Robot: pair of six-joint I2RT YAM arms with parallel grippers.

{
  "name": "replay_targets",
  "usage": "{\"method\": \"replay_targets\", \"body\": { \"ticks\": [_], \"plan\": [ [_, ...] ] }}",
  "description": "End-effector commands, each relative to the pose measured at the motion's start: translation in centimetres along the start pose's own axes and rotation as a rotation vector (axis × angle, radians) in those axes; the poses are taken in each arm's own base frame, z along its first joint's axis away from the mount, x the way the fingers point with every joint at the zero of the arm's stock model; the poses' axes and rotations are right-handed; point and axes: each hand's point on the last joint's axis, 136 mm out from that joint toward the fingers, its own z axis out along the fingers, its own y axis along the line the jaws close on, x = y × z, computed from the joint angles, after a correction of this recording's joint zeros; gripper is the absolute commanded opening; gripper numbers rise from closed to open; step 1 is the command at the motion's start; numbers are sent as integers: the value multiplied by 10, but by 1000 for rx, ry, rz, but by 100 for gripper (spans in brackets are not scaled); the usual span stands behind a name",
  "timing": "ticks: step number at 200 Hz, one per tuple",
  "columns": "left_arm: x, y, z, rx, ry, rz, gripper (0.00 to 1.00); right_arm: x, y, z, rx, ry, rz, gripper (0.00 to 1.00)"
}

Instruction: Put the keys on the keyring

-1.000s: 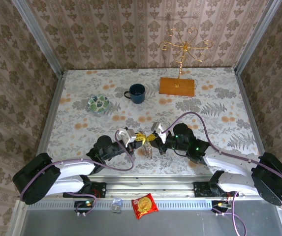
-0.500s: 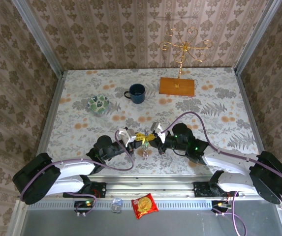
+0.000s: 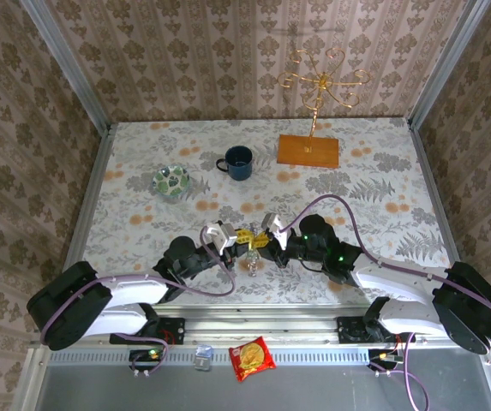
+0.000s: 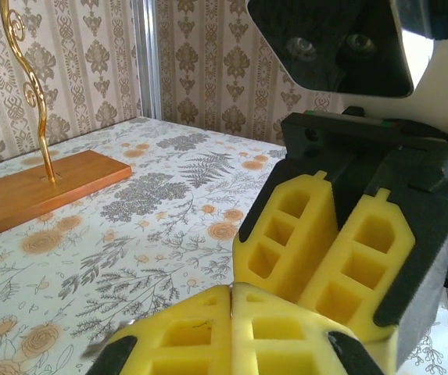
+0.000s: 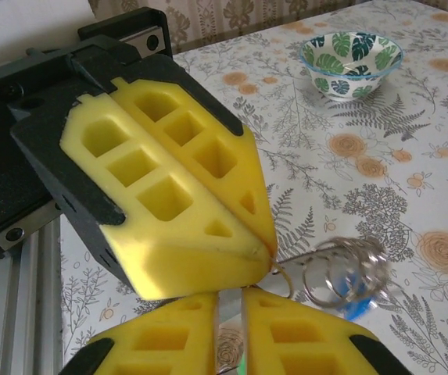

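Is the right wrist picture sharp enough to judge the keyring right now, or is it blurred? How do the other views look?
Right wrist: the keyring is smeared and ghosted, though the leaf-patterned bowl behind is crisp. Left wrist: the near yellow pads are soft, the wooden base is clear, and a white patch at top right is blown out. Top external: evenly lit and sharp, but the keyring is tiny.

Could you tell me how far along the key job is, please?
Done, apparently: a blue key hangs, blurred, within the keyring coils. In hand: the left gripper is shut on the keyring, and a silvery blade with a green speck, probably the green key, sits between the right gripper's fingers. Left: threading that one on.
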Motion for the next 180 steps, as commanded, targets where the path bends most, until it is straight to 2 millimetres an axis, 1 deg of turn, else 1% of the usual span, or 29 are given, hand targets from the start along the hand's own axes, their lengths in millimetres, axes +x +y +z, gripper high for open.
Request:
{"method": "replay_targets", "body": {
  "ticks": [1, 18, 35, 62, 76, 105, 123, 147, 180],
  "plan": [
    [-32, -5, 4, 17, -113, 26, 0, -19, 13, -4, -59, -45, -33, 19],
    [-34, -5, 3, 18, -121, 28, 0, -16, 15, -6, -64, -28, -40, 23],
    [-34, -5, 3, 20, -121, 29, 0, -15, 11, -10, -45, -28, -40, 23],
    [-31, -6, 0, 24, -122, 25, 0, -18, -11, -22, 44, -71, 4, 22],
    [-32, -8, 0, 34, -127, 21, 0, -17, -19, -24, 64, -85, 29, 25],
    [-33, -12, 0, 57, -131, 14, 0, -20, -16, -20, 15, -108, 59, 29],
    [-34, -13, 0, 65, -132, 13, 0, -26, -14, -16, -16, -135, 75, 29],
    [-35, -15, 1, 81, -135, 12, 0, -29, -12, -12, -43, -144, 82, 29],
    [-37, -18, 0, 101, -140, 0, 0, -31, -14, -9, -60, -165, 87, 24]
  ]
}}
